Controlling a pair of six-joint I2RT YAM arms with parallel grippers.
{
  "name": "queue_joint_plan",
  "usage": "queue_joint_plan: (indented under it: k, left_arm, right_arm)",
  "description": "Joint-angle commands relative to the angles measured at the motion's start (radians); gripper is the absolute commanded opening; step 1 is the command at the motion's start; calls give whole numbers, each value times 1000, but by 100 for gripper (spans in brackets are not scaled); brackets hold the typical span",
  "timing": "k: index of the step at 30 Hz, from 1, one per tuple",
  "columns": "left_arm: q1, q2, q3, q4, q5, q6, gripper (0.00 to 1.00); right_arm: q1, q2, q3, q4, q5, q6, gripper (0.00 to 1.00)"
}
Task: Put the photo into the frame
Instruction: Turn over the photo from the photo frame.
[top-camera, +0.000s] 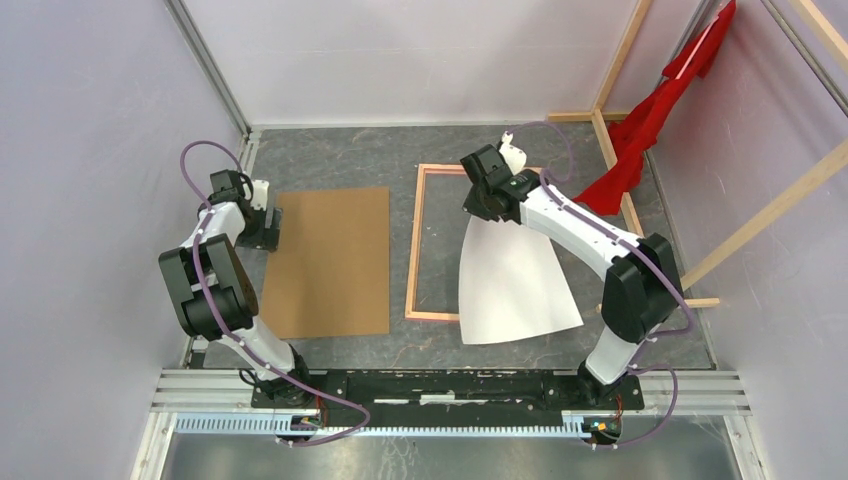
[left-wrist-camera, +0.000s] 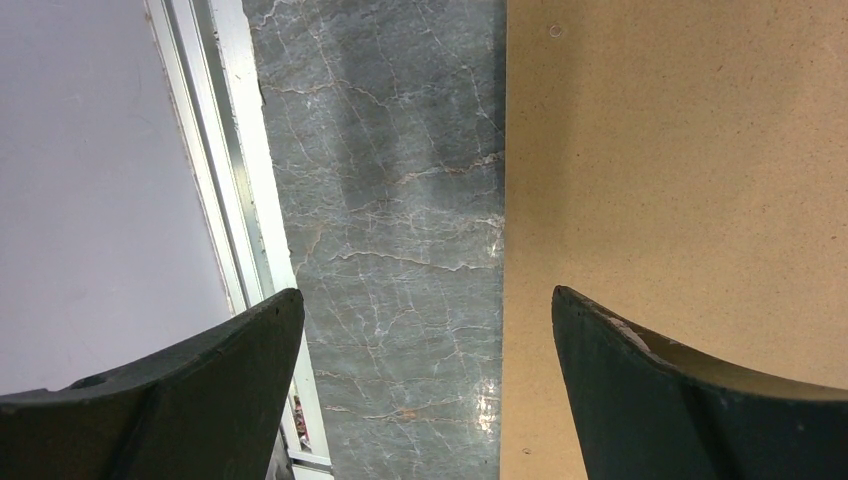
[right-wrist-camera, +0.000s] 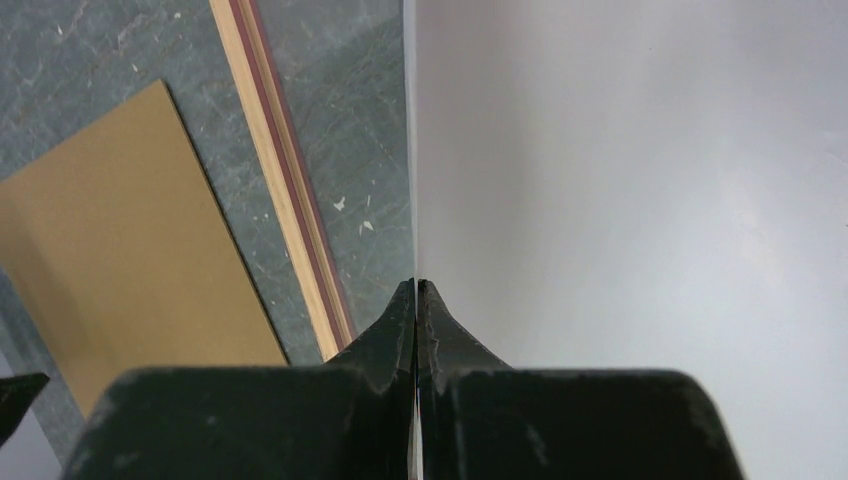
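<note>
Your left pincer (top-camera: 268, 222) hangs released, straddling the left edge of the brown backing board, which lies at centre-left. Further right, your right pincer (right-wrist-camera: 416, 288) is clenched on the white sheet (top-camera: 515, 290). Lay it into the frame (top-camera: 413, 250) without dragging that.

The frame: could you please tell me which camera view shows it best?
The top external view: the frame shows there as a whole rectangle, only its right side hidden behind a white sheet. The right wrist view catches just one rail; the left wrist view shows none.
</note>
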Motion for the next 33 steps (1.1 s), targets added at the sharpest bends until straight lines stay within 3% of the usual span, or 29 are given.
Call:
queue_joint_plan:
  k: [1,17,33]
  left_arm:
    - [2,-32,-9,9,15,43,100]
    - [3,-27,0,8,6,49,100]
    - [3,-24,9,1,5,53,100]
  right_arm:
    - [-5,30,58,64,95,58,0]
    - [-36,103,122,171,98,-45,0]
    - [-45,145,131,171,103,65,0]
